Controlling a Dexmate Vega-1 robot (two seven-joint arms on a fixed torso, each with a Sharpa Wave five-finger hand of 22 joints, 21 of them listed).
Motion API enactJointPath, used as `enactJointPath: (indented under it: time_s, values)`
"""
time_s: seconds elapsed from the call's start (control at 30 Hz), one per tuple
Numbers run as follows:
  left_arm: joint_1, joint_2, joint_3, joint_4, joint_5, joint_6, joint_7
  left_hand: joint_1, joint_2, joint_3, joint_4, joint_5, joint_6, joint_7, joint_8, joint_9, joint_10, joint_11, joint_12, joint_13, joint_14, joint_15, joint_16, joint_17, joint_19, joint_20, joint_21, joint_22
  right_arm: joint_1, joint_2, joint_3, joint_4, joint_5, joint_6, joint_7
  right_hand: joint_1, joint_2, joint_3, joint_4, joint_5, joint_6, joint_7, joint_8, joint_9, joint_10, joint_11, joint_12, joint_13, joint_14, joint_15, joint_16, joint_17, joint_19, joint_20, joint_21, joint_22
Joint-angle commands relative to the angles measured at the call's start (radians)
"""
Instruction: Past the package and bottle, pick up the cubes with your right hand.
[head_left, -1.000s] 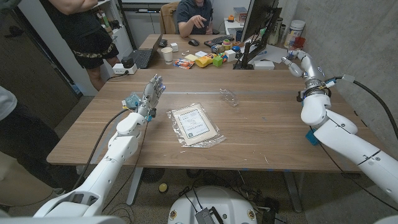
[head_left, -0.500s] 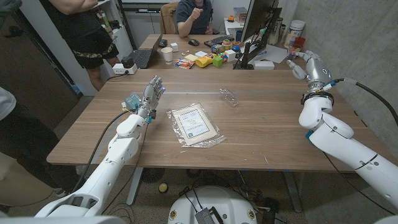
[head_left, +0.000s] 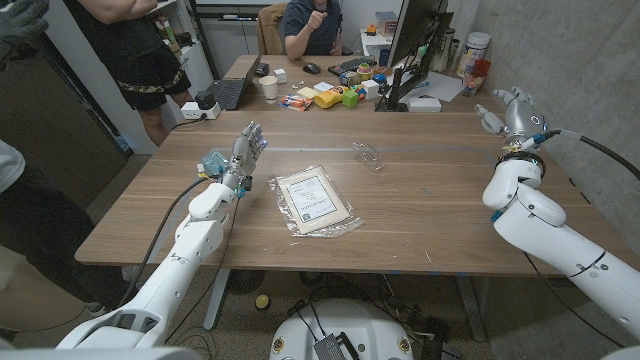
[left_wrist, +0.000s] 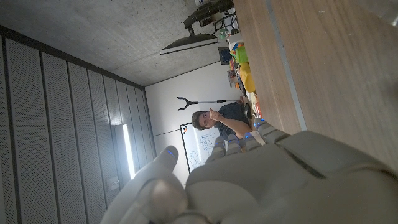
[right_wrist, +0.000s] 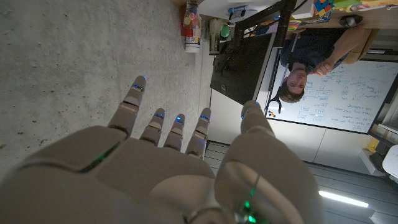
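A clear package (head_left: 313, 200) with a white card inside lies flat at the table's middle. Beyond it a clear bottle (head_left: 368, 156) lies on its side. Colourful cubes (head_left: 340, 95) sit in a cluster on the far table, also seen as yellow and green blocks (left_wrist: 241, 65) in the left wrist view. My right hand (head_left: 510, 108) is raised at the table's far right edge, fingers spread and holding nothing (right_wrist: 168, 168). My left hand (head_left: 247, 145) stands upright left of the package, fingers extended, nothing in it (left_wrist: 249, 180).
A black monitor (head_left: 415, 40) with cables stands right of the cubes. A laptop (head_left: 232, 92) and a white cup (head_left: 269, 88) sit to their left. A seated person (head_left: 312, 25) is behind the far table, another person (head_left: 140, 50) stands back left. A concrete wall (head_left: 560, 60) is close on the right.
My right hand and forearm have swung to the right, away from the table's middle toward the wall. The left arm, package and bottle have not moved.
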Motion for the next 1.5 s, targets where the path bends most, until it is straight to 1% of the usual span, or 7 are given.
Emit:
enactJointPath:
  time_s: [0.03,0.27,0.53,0.7,1.03,1.33,1.5]
  values:
    - [-0.025,-0.004,0.006,0.030,0.002,0.000,-0.020,-0.009,0.064,-0.002,0.000,0.006,-0.008,-0.005,0.006,0.003,-0.010,0.003,0.006,0.003,-0.044,-0.002,0.005,0.002,-0.009,-0.003,0.008,0.005,0.010,-0.023,-0.010,-0.023,0.028,-0.211,0.053,0.015,-0.012,-0.006,-0.002,0.010,-0.037,0.000,-0.004,0.003,-0.033,-0.005,-0.004,0.005,-0.021,-0.005,-0.004,0.003,-0.022,-0.002,-0.004,0.003]
    - [-0.043,-0.012,0.009,0.056,0.006,0.000,-0.035,-0.009,0.063,-0.003,0.000,0.006,-0.008,-0.005,0.006,0.003,-0.011,0.002,0.006,0.003,-0.044,-0.002,0.005,0.002,-0.009,-0.004,0.008,0.005,0.007,-0.093,-0.031,-0.073,0.057,-0.299,0.087,0.029,-0.016,-0.007,-0.002,0.016,-0.059,-0.002,0.000,0.004,-0.046,-0.035,0.001,0.005,-0.030,-0.013,-0.001,0.004,-0.036,-0.002,-0.003,0.004]
    - [-0.056,-0.021,0.008,0.077,0.011,-0.006,-0.048,-0.009,0.063,-0.004,0.000,0.007,-0.008,-0.005,0.006,0.003,-0.011,0.003,0.005,0.003,-0.044,-0.002,0.005,0.002,-0.010,-0.004,0.008,0.005,0.043,-0.167,-0.089,-0.163,0.085,-0.457,0.111,0.043,-0.014,-0.004,-0.005,0.020,-0.059,-0.003,0.005,0.006,-0.050,-0.037,0.003,0.005,-0.033,-0.013,0.000,0.004,-0.037,-0.003,-0.001,0.004]
    - [-0.066,-0.026,0.007,0.092,0.015,-0.009,-0.055,-0.009,0.063,-0.005,0.000,0.007,-0.008,-0.005,0.006,0.003,-0.012,0.001,0.005,0.003,-0.044,-0.002,0.005,0.002,-0.010,-0.004,0.008,0.005,-0.018,-0.174,-0.054,-0.212,-0.021,-0.465,0.191,0.053,-0.013,-0.002,-0.006,0.023,-0.059,-0.003,0.008,0.006,-0.046,-0.031,0.007,0.005,-0.029,-0.012,0.003,0.004,-0.035,-0.004,0.001,0.005]
    - [-0.093,-0.040,0.009,0.128,0.022,-0.018,-0.079,-0.010,0.062,-0.007,0.000,0.007,-0.009,-0.005,0.006,0.003,-0.012,0.001,0.005,0.003,-0.045,-0.002,0.005,0.002,-0.010,-0.004,0.008,0.005,-0.110,-0.072,-0.028,-0.214,-0.668,-0.465,0.790,0.069,-0.015,-0.001,-0.007,0.027,-0.058,-0.002,0.012,0.008,-0.032,-0.029,0.015,0.006,-0.014,-0.015,0.010,0.004,-0.025,-0.006,0.006,0.005]
    - [-0.107,-0.049,0.008,0.149,0.030,-0.028,-0.097,-0.010,0.062,-0.009,0.000,0.007,-0.009,-0.006,0.006,0.003,-0.011,0.000,0.006,0.003,-0.045,-0.002,0.005,0.002,-0.010,-0.004,0.008,0.005,-0.124,-0.045,-0.028,-0.189,-0.978,-0.465,1.143,0.086,-0.016,0.000,-0.006,0.031,-0.052,-0.002,0.018,0.009,-0.015,-0.027,0.022,0.006,0.013,-0.014,0.019,0.003,-0.010,-0.005,0.011,0.006]
    - [-0.105,-0.052,0.004,0.150,0.030,-0.029,-0.100,-0.010,0.062,-0.009,0.000,0.007,-0.009,-0.005,0.006,0.003,-0.012,0.002,0.005,0.003,-0.045,-0.002,0.005,0.002,-0.010,-0.004,0.008,0.005,-0.112,-0.059,-0.030,-0.179,-1.069,-0.465,1.310,0.089,-0.018,-0.002,-0.004,0.032,-0.049,-0.002,0.019,0.010,-0.018,-0.022,0.020,0.006,0.016,-0.011,0.019,0.003,-0.004,-0.005,0.013,0.006]
